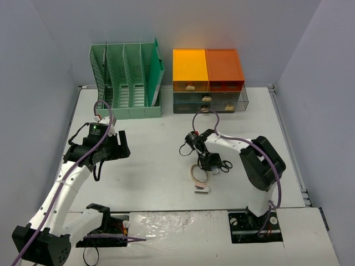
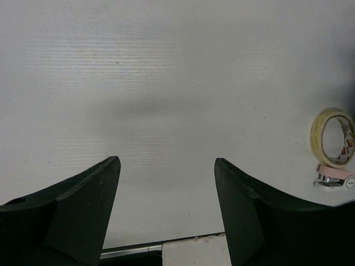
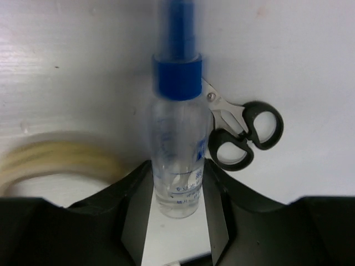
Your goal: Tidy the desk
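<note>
The off-white desk (image 1: 150,177) carries a small clear bottle (image 3: 177,149) with a blue cap (image 3: 176,75). My right gripper (image 3: 177,169) is shut on the bottle's lower body, both fingers against its sides, low over the desk's centre-right (image 1: 209,162). Black-handled scissors (image 3: 245,133) lie just right of the bottle, partly behind it. A yellowish tape roll (image 3: 55,158) lies to its left, blurred. My left gripper (image 2: 166,166) hovers open over bare desk (image 2: 166,66) at the left (image 1: 123,145), with nothing between its fingers.
A mint-green file rack (image 1: 127,80) and an orange-and-grey drawer unit (image 1: 208,80) stand along the back. The tape roll (image 1: 197,174) has a small pink-and-white stapler (image 1: 202,189) just in front. Both also show at the left wrist view's right edge, roll (image 2: 316,133) above stapler (image 2: 334,176).
</note>
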